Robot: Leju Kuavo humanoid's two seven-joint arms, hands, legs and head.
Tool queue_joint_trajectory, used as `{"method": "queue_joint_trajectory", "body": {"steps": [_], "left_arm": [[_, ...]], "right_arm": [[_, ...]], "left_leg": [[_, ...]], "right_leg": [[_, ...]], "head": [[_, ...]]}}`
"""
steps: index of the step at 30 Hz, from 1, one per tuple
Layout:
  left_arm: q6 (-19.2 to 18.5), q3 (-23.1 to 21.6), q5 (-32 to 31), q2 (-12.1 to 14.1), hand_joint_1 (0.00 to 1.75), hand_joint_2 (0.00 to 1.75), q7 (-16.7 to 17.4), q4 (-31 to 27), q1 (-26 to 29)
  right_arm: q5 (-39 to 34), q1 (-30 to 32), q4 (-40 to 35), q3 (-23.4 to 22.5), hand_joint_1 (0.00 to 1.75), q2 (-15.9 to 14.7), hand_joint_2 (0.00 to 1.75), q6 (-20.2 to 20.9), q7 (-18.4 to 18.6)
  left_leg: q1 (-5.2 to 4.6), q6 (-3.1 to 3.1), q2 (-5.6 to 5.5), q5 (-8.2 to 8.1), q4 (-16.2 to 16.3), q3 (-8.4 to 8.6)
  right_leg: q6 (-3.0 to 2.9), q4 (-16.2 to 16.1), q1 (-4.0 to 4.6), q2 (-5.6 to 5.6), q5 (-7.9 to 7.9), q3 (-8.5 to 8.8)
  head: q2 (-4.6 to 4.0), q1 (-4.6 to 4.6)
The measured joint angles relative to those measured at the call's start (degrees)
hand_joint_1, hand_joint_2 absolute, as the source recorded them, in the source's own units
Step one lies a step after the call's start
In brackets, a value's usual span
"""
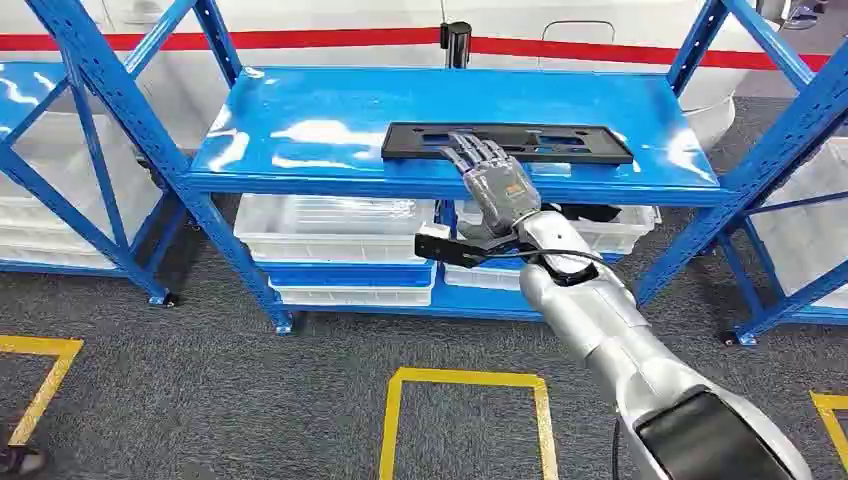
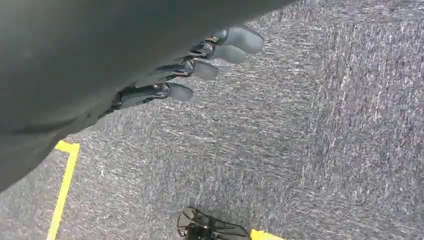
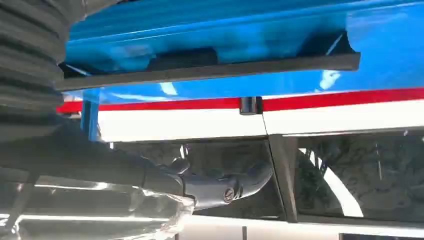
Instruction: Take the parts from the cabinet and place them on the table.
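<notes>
Now your right hand [image 1: 497,180] lies flat and holds nothing, fingers resting on the black part [image 1: 560,141]; next, grab it.

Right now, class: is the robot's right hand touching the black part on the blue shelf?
Touching. In the head view, the right hand lies with its fingers flat over the black part's near edge, no gap showing.

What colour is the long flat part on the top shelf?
Black. The part shows best in the head view, on the blue shelf.
</notes>
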Motion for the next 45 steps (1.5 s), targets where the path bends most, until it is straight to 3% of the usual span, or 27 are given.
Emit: {"method": "queue_joint_trajectory", "body": {"steps": [12,34,41,45], "left_arm": [[-0.7,-0.1,-0.5,0.0,0.00,0.00,1.1,0.2,0.0],[-0.7,-0.1,-0.7,0.1,0.00,0.00,1.4,0.3,0.0],[-1.1,0.1,0.0,0.5,0.00,0.00,1.2,0.3,-0.1],[-1.1,0.1,0.0,0.7,0.00,0.00,1.2,0.3,-0.1]], "right_arm": [[1.0,-2.5,6.1,0.9,0.00,1.5,1.75,-0.1,1.8],[0.1,-3.5,10.5,0.4,0.00,0.4,1.75,-0.5,3.0],[0.1,-3.5,11.0,0.2,0.00,0.3,1.75,-0.7,2.9],[0.1,-3.5,11.1,0.2,0.00,0.3,1.75,-0.7,2.9]], "left_leg": [[-0.01,-0.01,0.02,0.01,0.0,-0.05],[-0.01,-0.01,0.03,0.01,0.0,-0.02],[-0.20,0.05,0.02,-0.04,0.3,-0.11],[-0.22,0.45,0.01,-0.27,0.7,-0.42]], "right_leg": [[0.00,0.0,-0.02,0.01,0.00,0.00],[0.00,0.0,-0.02,0.01,0.00,0.00],[0.21,-0.1,-0.31,0.01,0.13,0.00],[0.48,-0.2,-0.33,0.01,0.25,-0.02]], "head": [[0.00,-0.02],[0.00,-0.02],[0.00,-0.04],[0.00,-0.04]]}}
